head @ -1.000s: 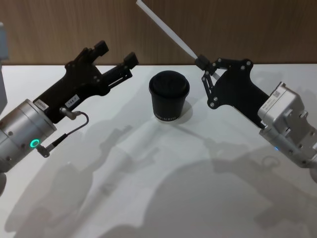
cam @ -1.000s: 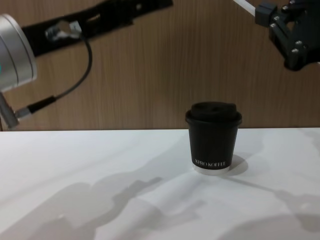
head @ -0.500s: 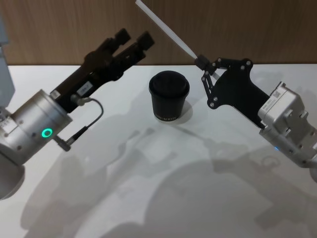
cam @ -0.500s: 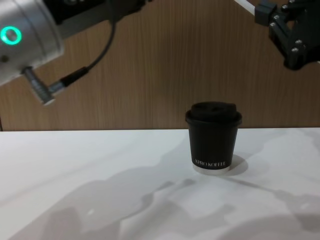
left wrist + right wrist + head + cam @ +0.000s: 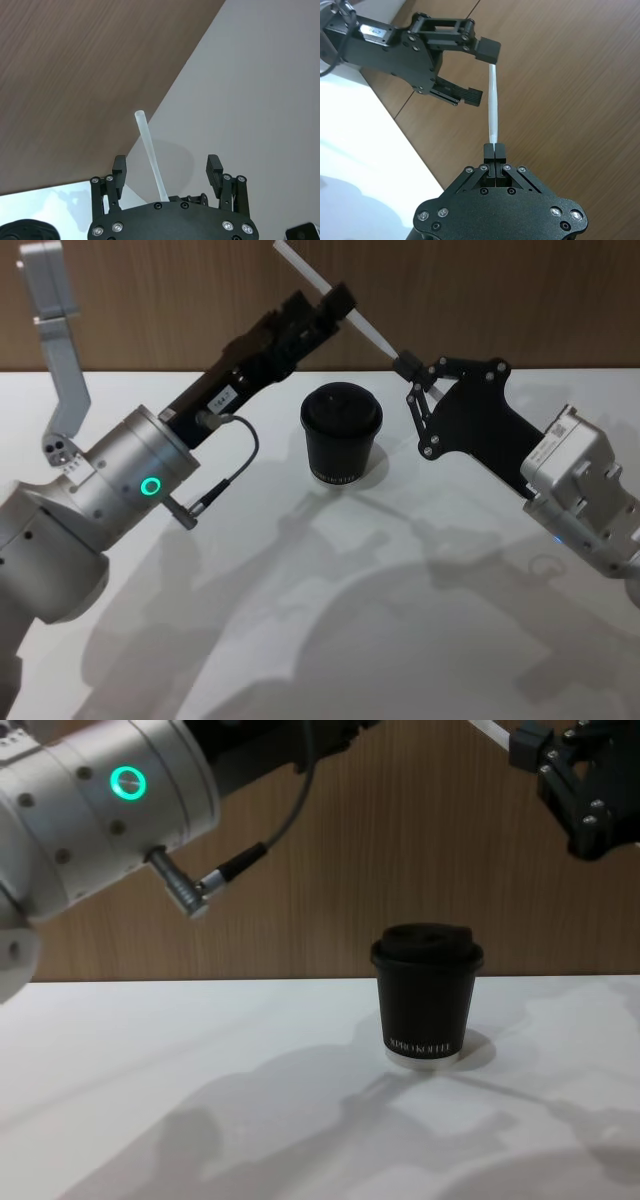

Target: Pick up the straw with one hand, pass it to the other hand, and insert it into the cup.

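Handover step, pre-grasp.

Right gripper (image 5: 405, 365) is clamped on the low end of the straw (image 5: 372, 332). The rest of the straw runs up and away from its tips. Left gripper (image 5: 322, 302) is spread wide and straddles the straw well up from that pinch, with no contact that I can confirm. The cup (image 5: 341, 435) stands upright on the table (image 5: 300, 620), below and between the two grippers.

To do it well:
- Centre first. Left wrist view has the straw (image 5: 148, 150) off-middle in the left gripper (image 5: 166, 167), closer to one finger.
- Close gently, as a thin tube probably crushes or flicks.
- Right gripper should let go only once the left has a firm pinch.
- Leave plenty of free length below the left gripper's pinch for the lid.

Views:
- Right wrist view shows the right gripper (image 5: 493, 148) closed on the straw (image 5: 492, 112), with the left gripper (image 5: 482, 72) side-on.
- Chest view gives the cup (image 5: 428, 995) lid on, lettering facing the robot, well below the right gripper. It does not show the left fingers.
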Controlling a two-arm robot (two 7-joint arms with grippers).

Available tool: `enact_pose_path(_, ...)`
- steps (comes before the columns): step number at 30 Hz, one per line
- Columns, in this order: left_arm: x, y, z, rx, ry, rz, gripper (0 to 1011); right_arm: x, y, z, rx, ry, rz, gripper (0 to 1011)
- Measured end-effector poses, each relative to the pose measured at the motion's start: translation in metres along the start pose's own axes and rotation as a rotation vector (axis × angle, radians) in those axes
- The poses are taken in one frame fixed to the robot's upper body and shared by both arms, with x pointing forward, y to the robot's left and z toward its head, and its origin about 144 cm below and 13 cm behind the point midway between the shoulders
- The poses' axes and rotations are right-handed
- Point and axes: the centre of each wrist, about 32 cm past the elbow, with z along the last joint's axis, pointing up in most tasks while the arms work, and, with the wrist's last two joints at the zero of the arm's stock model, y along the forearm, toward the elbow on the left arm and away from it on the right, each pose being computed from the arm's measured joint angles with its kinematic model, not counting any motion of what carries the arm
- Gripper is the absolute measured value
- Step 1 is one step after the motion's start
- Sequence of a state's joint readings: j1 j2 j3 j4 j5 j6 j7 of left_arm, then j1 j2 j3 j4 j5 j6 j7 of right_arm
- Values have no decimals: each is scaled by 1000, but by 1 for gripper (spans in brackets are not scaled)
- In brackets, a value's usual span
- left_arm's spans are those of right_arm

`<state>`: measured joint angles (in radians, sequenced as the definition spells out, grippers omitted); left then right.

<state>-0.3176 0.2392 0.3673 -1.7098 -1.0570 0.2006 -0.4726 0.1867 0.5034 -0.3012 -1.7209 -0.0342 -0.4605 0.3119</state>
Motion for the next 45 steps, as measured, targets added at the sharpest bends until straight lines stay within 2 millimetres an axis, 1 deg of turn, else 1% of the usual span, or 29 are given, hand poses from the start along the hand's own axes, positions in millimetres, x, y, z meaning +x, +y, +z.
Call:
enact_pose_path(7,1,-13,-4,0,34,-8,1003,0,0,0,0,0,0,8)
enact_pose_path(17,2,-23,-7,1,57,-19,993,0,0,0,0,0,0,9)
enact_pose_path(18,2,-25,-7,1,60,-21,962,0,0,0,0,0,0,9)
enact_pose_path(20,2,-26,-7,1,62,-22,936,0,0,0,0,0,0,9)
enact_pose_path(21,2,-26,-8,1,64,-23,892,0,0,0,0,0,0,9)
enact_pose_path(23,2,-27,-8,1,66,-24,863,0,0,0,0,0,0,9)
enact_pose_path(25,2,-28,-8,1,68,-25,812,0,0,0,0,0,0,9)
enact_pose_path(27,2,-29,-8,1,70,-25,732,0,0,0,0,0,0,9)
enact_pose_path(30,2,-30,-8,1,71,-26,653,0,0,0,0,0,0,9)
enact_pose_path(33,2,-31,-9,1,73,-27,530,0,0,0,0,0,0,9)
enact_pose_path(36,2,-31,-9,1,74,-27,472,0,0,0,0,0,0,9)
enact_pose_path(37,2,-31,-9,1,74,-27,413,0,0,0,0,0,0,8)
enact_pose_path(40,2,-32,-9,1,75,-28,302,0,0,0,0,0,0,9)
enact_pose_path(43,2,-32,-9,1,76,-28,245,0,0,0,0,0,0,8)
enact_pose_path(44,2,-32,-9,1,76,-28,181,0,0,0,0,0,0,9)
enact_pose_path(45,2,-32,-9,1,76,-28,163,0,0,0,0,0,0,8)
